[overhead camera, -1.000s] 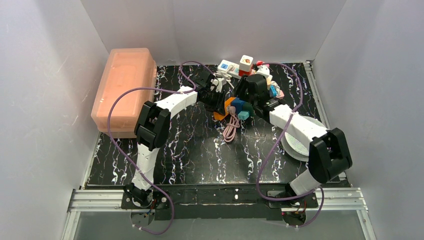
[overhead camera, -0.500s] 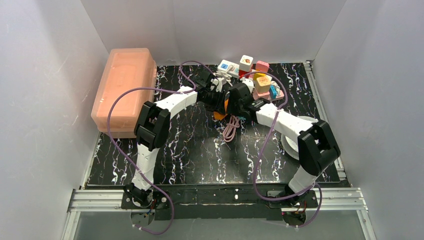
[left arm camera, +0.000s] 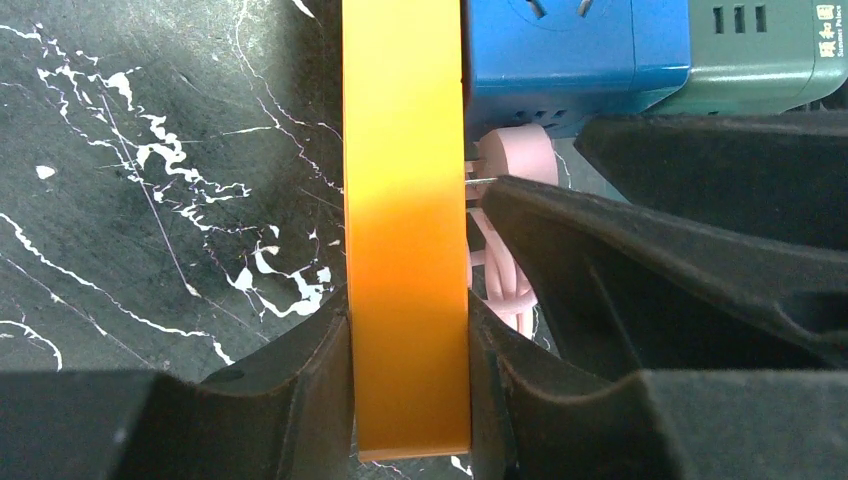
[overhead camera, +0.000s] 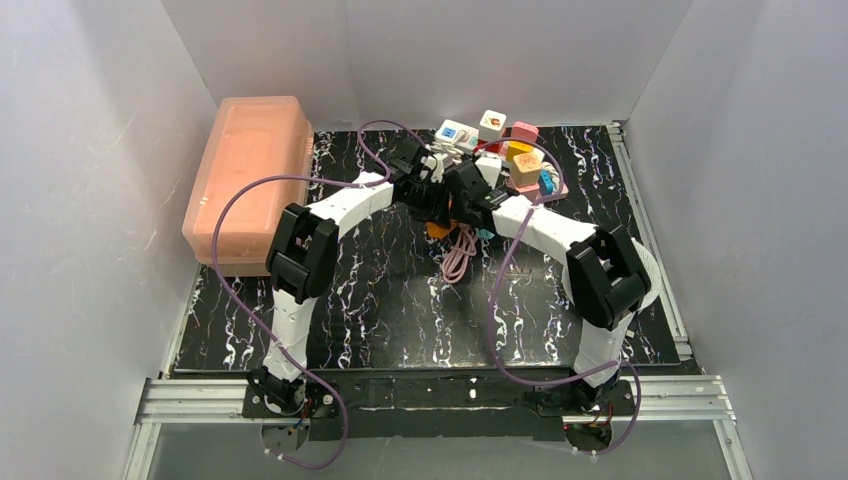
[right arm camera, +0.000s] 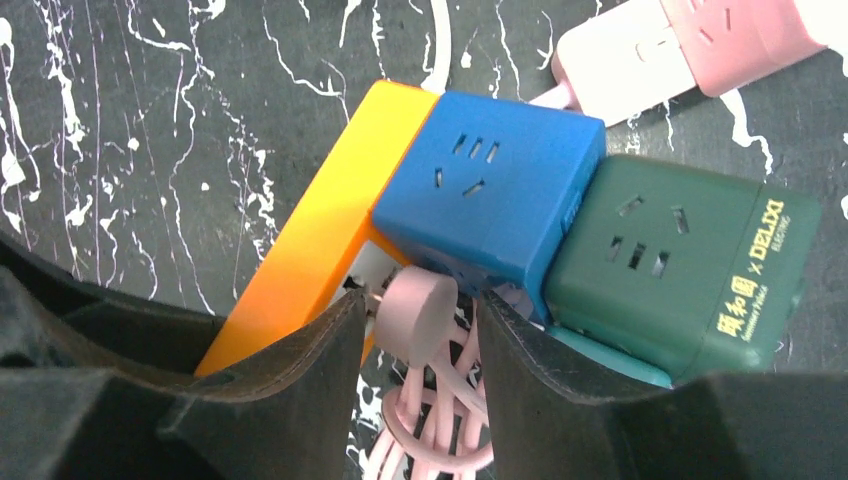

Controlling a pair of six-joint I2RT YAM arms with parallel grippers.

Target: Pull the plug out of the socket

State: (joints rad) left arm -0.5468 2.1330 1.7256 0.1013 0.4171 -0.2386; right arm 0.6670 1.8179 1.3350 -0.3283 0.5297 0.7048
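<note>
Black fingers [left arm camera: 290,390] of the left gripper [left arm camera: 408,330] are clamped narrow on the short orange power strip [left arm camera: 405,200], one pad pressed against each long side near its end. The strip stands on edge between them, above the black marbled table top [left arm camera: 150,200].

The right gripper [right arm camera: 418,320] is part-way open. Its two dark fingers [right arm camera: 320,350] straddle the pink round plug [right arm camera: 415,312], with a slim gap showing on each side of it. That plug sits against the strip's white socket face, and in the left wrist view a thin metal pin shows between plug and strip. The pink cable [right arm camera: 430,430] loops below the plug.

A blue cube adapter [right arm camera: 500,190] sits on the same socket face just beyond the plug, and a dark green cube adapter [right arm camera: 670,260] touches its far side. Past them lies a pink strip [right arm camera: 740,30].

From above, both wrists meet over the strip near the middle of the table's back half. A translucent orange bin [overhead camera: 250,170] stands well apart at the left wall.
</note>
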